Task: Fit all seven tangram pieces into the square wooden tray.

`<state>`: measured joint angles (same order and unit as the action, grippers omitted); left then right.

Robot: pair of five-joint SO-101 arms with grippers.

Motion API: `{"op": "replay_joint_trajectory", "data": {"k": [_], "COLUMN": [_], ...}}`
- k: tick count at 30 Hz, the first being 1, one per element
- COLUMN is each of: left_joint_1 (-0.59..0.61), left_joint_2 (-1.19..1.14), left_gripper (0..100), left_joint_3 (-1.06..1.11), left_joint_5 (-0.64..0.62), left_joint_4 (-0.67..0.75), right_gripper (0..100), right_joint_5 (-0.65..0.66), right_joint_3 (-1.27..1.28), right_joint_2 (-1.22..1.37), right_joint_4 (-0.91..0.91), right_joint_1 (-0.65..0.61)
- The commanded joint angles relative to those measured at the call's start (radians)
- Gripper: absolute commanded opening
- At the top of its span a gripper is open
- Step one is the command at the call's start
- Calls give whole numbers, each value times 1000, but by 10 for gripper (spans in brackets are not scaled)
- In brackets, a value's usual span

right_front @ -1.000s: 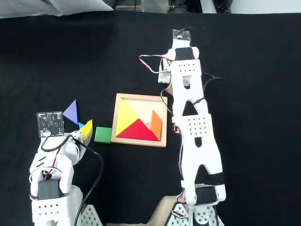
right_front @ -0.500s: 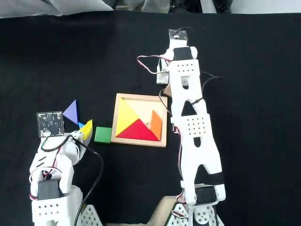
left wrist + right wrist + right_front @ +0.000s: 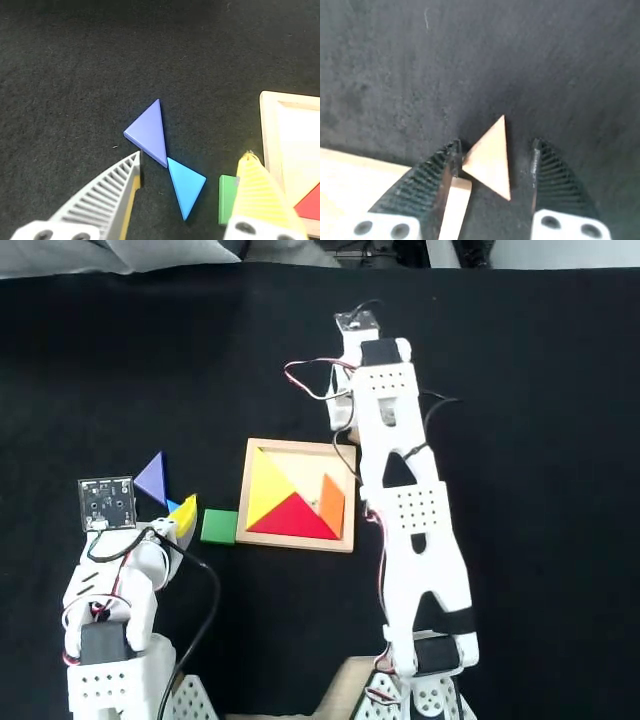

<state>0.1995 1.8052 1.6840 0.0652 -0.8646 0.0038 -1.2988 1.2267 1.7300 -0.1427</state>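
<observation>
The pale triangle (image 3: 492,157) lay flat on the black desk (image 3: 520,440), just beside the outer rim of the tray (image 3: 299,445). It looked light, stiff and smooth, so I judged it could slip; the best hold was across its thin edges. Its longest edge ran along the fingers, and one sharp tip pointed away from the tray. The right pincer (image 3: 495,146) stood wide around it. The left pincer (image 3: 191,157) gaped wide over a blue triangle (image 3: 186,187).

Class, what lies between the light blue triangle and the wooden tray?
The green piece lies between them, as the left wrist view shows.
</observation>
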Motion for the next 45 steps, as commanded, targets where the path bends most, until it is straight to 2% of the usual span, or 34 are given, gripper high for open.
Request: {"op": "replay_joint_trajectory", "data": {"k": [1,7,20,26,33,45], "left_joint_1": [-5,-5,-12,-10,-10,-10], "left_joint_2": [8,8,8,8,8,8], "left_gripper": [303,303,303,303,303,303], "left_joint_3": [16,16,16,16,16,16], "left_joint_5": [8,8,8,8,8,8], "left_joint_4": [-5,-5,-5,-5,-5,-5], "right_gripper": [216,216,215,211,122,84], "right_joint_5": [34,54,341,353,351,316], "right_joint_3": [45,65,59,59,59,-15], "right_joint_2": [-97,-107,-107,-105,-105,-116], "right_joint_4": [35,35,31,29,14,31], "right_joint_1": [-21,-18,-40,-38,-35,-25]}}
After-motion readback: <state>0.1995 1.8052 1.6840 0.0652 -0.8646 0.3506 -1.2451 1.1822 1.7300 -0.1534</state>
